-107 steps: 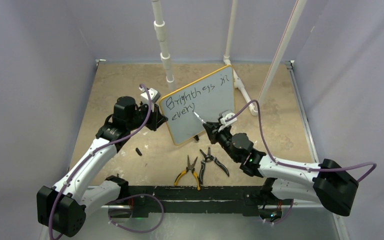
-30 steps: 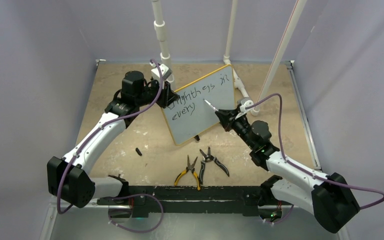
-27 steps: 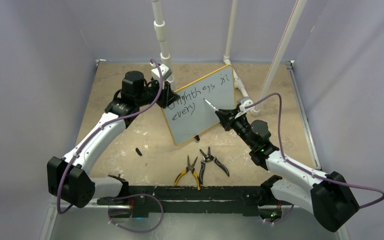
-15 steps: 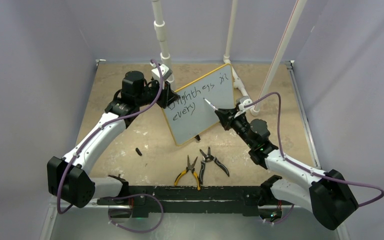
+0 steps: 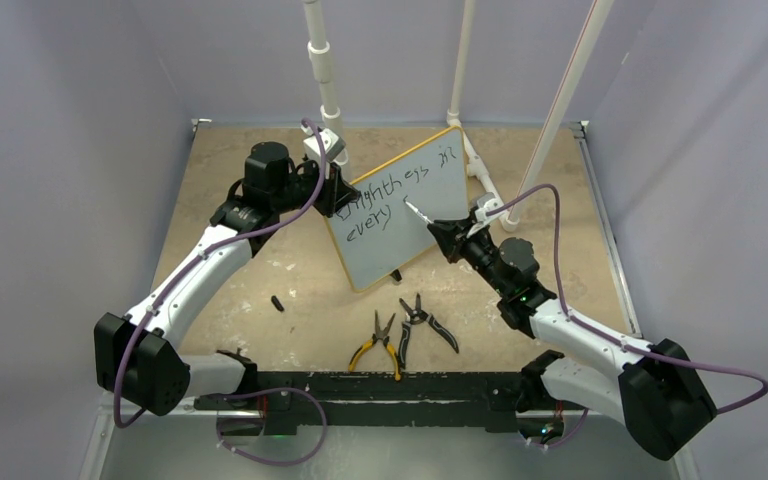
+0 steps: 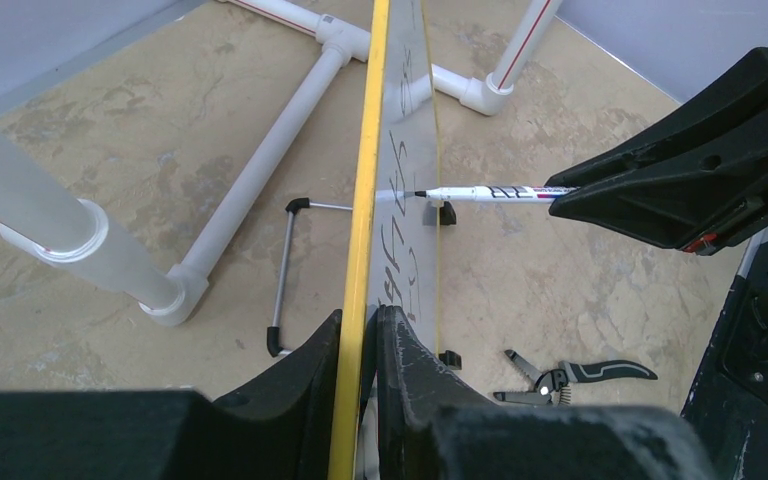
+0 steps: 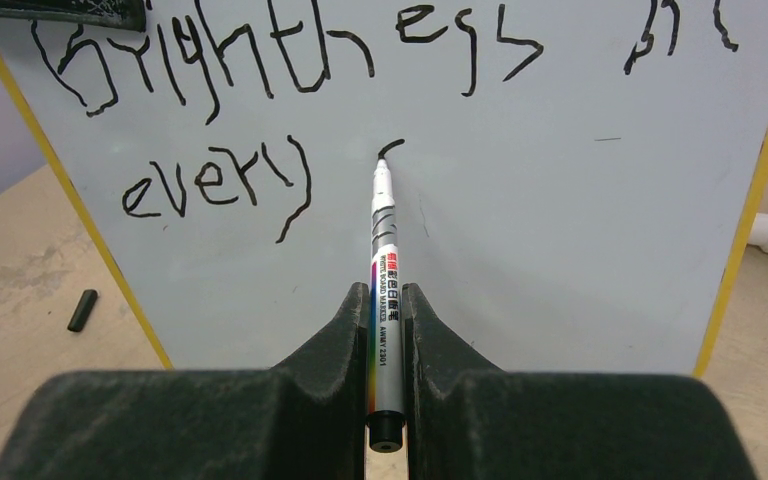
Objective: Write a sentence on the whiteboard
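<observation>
Board: small rectangular whiteboard [image 5: 412, 228] with rounded corners and a thin yellow-orange rim. It stands up on its small black feet near the middle of the tan tabletop [image 5: 240, 165], turned at an angle, with its writing face toward the right arm.
Text: black handwritten sentence [image 7: 215, 185] in two lines. Top line reads roughly "Brightness in", second line "every". A short curved stroke sits just right of "every".
Left hand: left hand [image 6: 362, 320] is nearly closed, pinching the board's yellow rim, one finger on each face. In the top view it sits at the board's upper-left corner and covers the first letters.
Right hand: right hand [image 7: 387, 300] is clamped on a silver whiteboard marker [image 7: 384, 262] with a rainbow-striped label. The barrel sits between the fingers and points away from the wrist.
Marker tip: on the board face at the lower end of the short stroke, in the second line.
Behind board: white PVC pipe frame [image 6: 260, 190] on the tabletop. A thin wire stand leg with black ends lies between pipe and board.
Loose items: yellow-handled pliers [image 5: 378, 342] and black-handled pliers [image 5: 428, 320] lie side by side in front of the board, near the arm bases. A small black cap [image 5: 276, 303] lies left of them, apart from the board.
</observation>
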`<state>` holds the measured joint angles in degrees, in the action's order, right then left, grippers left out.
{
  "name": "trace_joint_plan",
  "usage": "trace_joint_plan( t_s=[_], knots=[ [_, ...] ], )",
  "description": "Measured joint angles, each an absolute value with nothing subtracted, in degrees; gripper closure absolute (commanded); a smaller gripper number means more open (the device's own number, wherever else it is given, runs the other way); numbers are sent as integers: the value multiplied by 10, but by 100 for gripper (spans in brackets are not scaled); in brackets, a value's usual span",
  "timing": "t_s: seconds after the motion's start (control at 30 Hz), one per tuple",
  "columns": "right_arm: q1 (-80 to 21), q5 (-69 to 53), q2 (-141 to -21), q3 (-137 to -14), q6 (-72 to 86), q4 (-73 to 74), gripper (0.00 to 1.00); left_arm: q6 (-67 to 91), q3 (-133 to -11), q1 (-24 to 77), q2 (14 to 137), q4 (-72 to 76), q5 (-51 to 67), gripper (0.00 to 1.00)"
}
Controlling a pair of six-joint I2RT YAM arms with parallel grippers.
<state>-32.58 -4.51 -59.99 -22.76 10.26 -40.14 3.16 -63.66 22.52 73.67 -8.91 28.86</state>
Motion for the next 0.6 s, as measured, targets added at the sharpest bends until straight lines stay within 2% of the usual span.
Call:
trace_joint_plan(
  t_s=[0.6],
  knots=[
    [-331,-35,-591,-227,114,-368,100,32,-636,226,736,-89,288,100]
  ],
)
